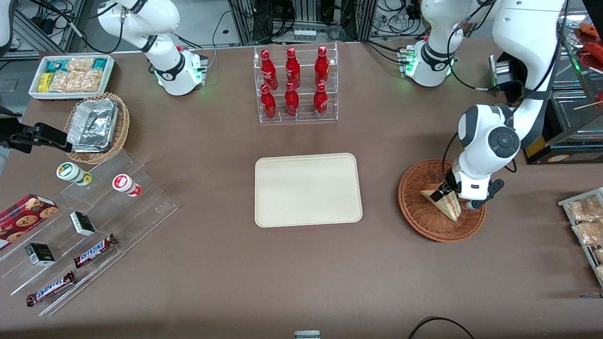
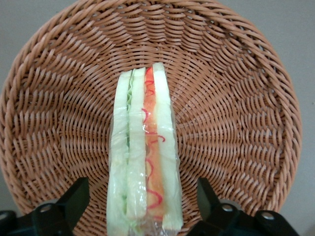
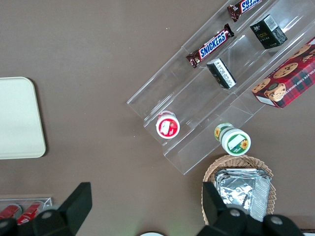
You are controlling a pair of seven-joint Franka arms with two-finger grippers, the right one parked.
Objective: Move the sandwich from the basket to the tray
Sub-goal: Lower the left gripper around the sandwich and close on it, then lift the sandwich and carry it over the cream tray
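The sandwich point(image 1: 445, 205) lies in the reddish-brown wicker basket point(image 1: 411, 207) toward the working arm's end of the table. The wrist view shows the wedge point(image 2: 145, 157) wrapped in clear film, cut edge up, with green and red-orange filling, on the basket's woven floor point(image 2: 231, 98). My left gripper point(image 1: 447, 192) is above the basket, open, one black finger point(image 2: 74, 196) on each side of the sandwich with a gap to each. The cream tray point(image 1: 308, 189) lies bare at the table's middle.
A clear rack of red bottles point(image 1: 296, 84) stands farther from the front camera than the tray. Clear stepped shelves with snacks point(image 1: 80, 235), a tan basket of foil containers point(image 1: 96, 127) and a white snack box point(image 1: 70, 75) lie toward the parked arm's end.
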